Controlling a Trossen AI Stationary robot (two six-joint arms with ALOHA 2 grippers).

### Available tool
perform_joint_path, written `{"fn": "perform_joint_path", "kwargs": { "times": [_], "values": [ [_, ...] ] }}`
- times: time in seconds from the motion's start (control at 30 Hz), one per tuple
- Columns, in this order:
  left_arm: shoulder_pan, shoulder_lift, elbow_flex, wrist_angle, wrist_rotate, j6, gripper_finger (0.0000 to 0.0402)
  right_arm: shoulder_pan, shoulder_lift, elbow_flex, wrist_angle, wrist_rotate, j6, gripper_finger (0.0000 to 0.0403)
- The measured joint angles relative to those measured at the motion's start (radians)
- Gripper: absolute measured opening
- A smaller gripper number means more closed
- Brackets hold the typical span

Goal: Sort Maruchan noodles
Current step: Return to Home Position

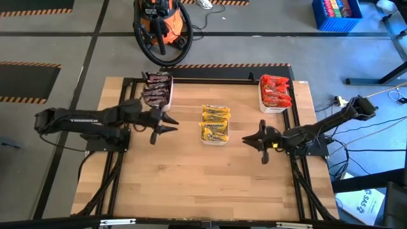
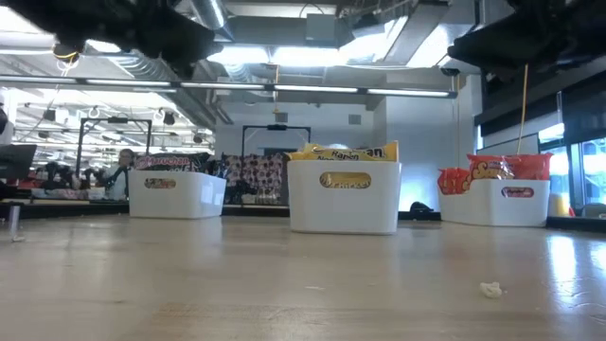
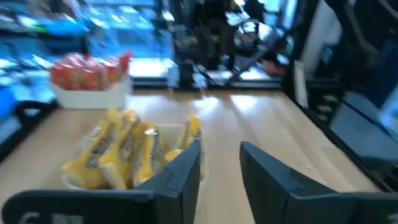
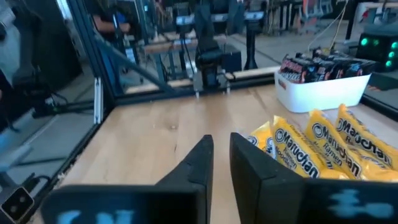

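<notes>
High view shows the Maruchan noodles (image 1: 215, 130) sorted into three white bins (image 2: 344, 210): black packs (image 1: 157, 89) at the left, yellow packs (image 1: 215, 114) in the middle, red packs (image 1: 275, 91) at the right. The left gripper (image 3: 221, 152) hangs just beside the black packs' bin, fingers apart and empty. The right gripper (image 4: 220, 142), near the yellow packs, shows a narrow gap and holds nothing.

We observe a grey concrete floor (image 1: 76, 38) marked with black-and-orange hazard tape strips (image 1: 28, 63). Beyond the light wooden table (image 1: 210, 184) stands an orange-and-black shop vacuum (image 1: 162, 22); far right sits a blue plastic crate (image 1: 336, 14). Bright ceiling light panels (image 2: 312, 57) hang overhead; tall windows (image 2: 579, 175) line the right.
</notes>
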Motion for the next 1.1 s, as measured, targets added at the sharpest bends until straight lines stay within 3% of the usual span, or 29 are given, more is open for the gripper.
{"fn": "perform_joint_path", "kwargs": {
  "times": [0.17, 0.5, 0.7, 1.1],
  "values": [
    [-0.048, -0.139, -0.144, 0.114, -0.143, -0.016, 0.0086, 0.000, -0.051, -0.089, 0.096, -0.009, -0.008, 0.0035],
    [-0.059, -0.419, -0.301, 0.129, -0.198, 0.009, 0.0073, 0.000, -0.116, -0.196, 0.208, -0.021, -0.051, 0.0035],
    [-0.059, -0.551, -0.366, 0.127, -0.301, -0.037, 0.0073, 0.000, -0.150, -0.217, 0.193, 0.054, -0.054, 0.0035],
    [-0.059, -0.751, -0.387, -0.087, -0.309, -0.026, 0.0072, 0.000, -0.154, -0.217, 0.172, 0.045, -0.056, 0.0035]
  ]
}}
